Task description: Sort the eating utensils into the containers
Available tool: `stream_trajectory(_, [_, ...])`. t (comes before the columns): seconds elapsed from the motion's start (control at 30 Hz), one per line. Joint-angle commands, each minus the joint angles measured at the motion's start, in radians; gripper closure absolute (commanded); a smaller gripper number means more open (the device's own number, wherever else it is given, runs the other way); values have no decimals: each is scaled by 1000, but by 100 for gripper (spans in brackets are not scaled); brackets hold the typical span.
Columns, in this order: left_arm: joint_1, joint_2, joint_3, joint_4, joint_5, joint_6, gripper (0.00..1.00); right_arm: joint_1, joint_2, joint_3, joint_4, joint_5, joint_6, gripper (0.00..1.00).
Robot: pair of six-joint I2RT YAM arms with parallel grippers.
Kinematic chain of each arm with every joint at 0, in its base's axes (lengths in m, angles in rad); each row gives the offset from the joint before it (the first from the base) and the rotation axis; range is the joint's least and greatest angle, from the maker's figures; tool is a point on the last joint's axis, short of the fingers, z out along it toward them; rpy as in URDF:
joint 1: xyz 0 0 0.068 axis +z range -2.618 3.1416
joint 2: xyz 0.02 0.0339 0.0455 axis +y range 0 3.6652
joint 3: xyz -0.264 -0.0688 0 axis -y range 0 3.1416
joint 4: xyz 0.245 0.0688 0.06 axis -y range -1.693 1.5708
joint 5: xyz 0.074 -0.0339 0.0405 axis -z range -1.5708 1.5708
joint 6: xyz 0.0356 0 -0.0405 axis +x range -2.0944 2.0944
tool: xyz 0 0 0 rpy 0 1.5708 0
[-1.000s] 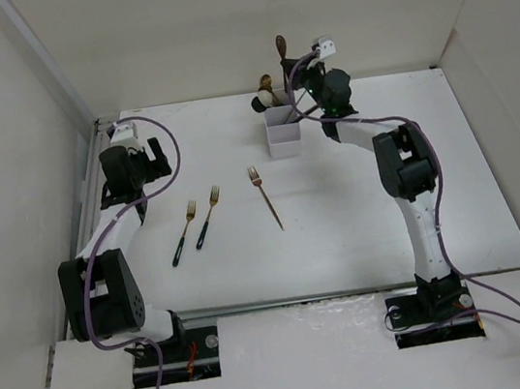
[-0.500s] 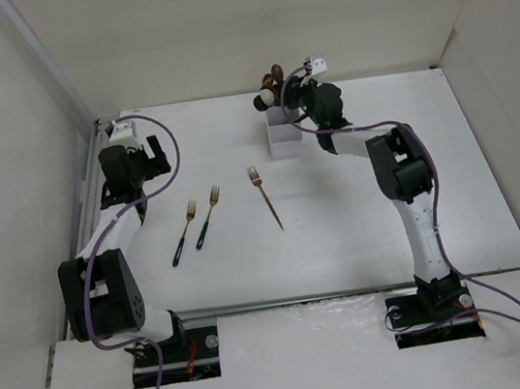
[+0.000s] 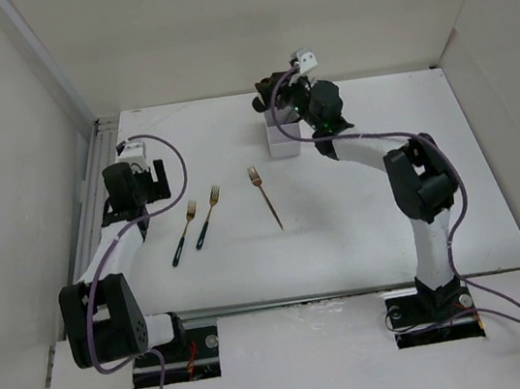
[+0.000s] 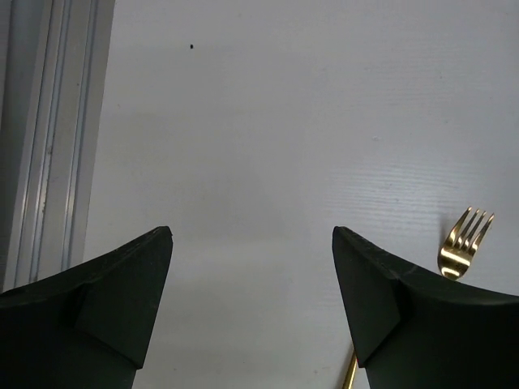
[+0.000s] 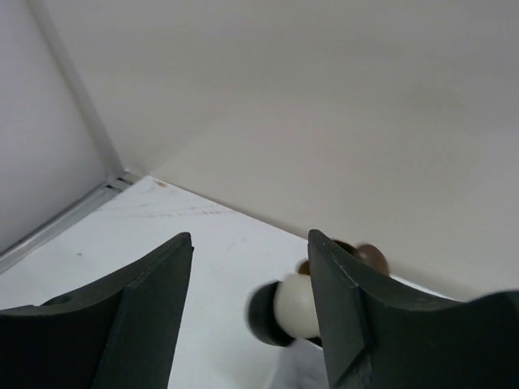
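In front and well left of the white organizer [image 3: 284, 142]: left gripper [image 4: 251, 235], jaws wide and empty, hovering beside a dark-handled gold fork [image 3: 185, 233] and its twin [image 3: 207, 219], likely lining up a pick. Closer to the organizer's front, a slim copper fork [image 3: 267, 199], flat, unsorted. Over the organizer's far end: right gripper [image 5: 250, 239], jaws parted, holding nothing, seemingly releasing; beneath, upright pale spoon [image 5: 298, 306] touching black spoon [image 5: 261, 318].

No writing, brand mark or number is legible in any view — the white organizer [image 3: 284, 144] and the table [image 3: 363, 228] show plain, unmarked surfaces.
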Motion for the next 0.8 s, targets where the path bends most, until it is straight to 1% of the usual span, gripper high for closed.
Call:
stream_trajectory(0.0, [4, -69, -7, -96, 29, 110, 23, 48, -135, 13, -134, -10, -100, 35])
stream_trajectory(0.1, [4, -91, -27, -183, 93, 185, 23, 87, -221, -24, -317, -31, -121, 25])
stream_trajectory(0.13, [4, -91, -44, -197, 93, 185, 23, 116, -241, -41, -437, -31, -141, 25])
stream_trajectory(0.2, [4, -100, -57, -226, 93, 197, 24, 156, -293, -110, -536, 5, -190, 25])
stream_trajectory(0.23, [4, -100, -70, -257, 103, 211, 24, 179, -305, -131, -620, 35, -190, 25])
stream_trajectory(0.27, [4, -100, -79, -271, 133, 225, 24, 218, -316, -151, -661, 97, -190, 25])
stream_trajectory(0.37, [4, -109, -102, -306, 170, 283, 24, 263, -338, -188, -792, 163, -169, 25])
stream_trajectory(0.4, [-11, -109, -111, -318, 170, 294, 22, 274, -338, -203, -816, 183, -152, 25])
stream_trajectory(0.5, [-62, -100, -101, -373, 179, 364, 22, 294, -347, -226, -870, 184, -107, 26])
stream_trajectory(0.53, [-71, -100, -101, -390, 179, 389, 21, 308, -347, -235, -879, 184, -107, 26])
stream_trajectory(0.57, [-92, -100, -88, -435, 179, 415, 21, 317, -356, -236, -888, 205, -98, 26])
stream_trajectory(0.6, [-103, -88, -88, -458, 161, 437, 21, 335, -356, -246, -897, 235, -98, 26])
stream_trajectory(0.7, [-134, -65, -78, -531, 121, 509, 21, 349, -385, -277, -897, 265, -98, 26])
stream_trajectory(0.73, [-143, -51, -78, -532, 51, 509, 23, 358, -399, -291, -897, 280, -87, 26])
stream_trajectory(0.77, [-143, -51, -88, -518, 20, 518, 23, 358, -399, -291, -897, 280, -87, 26])
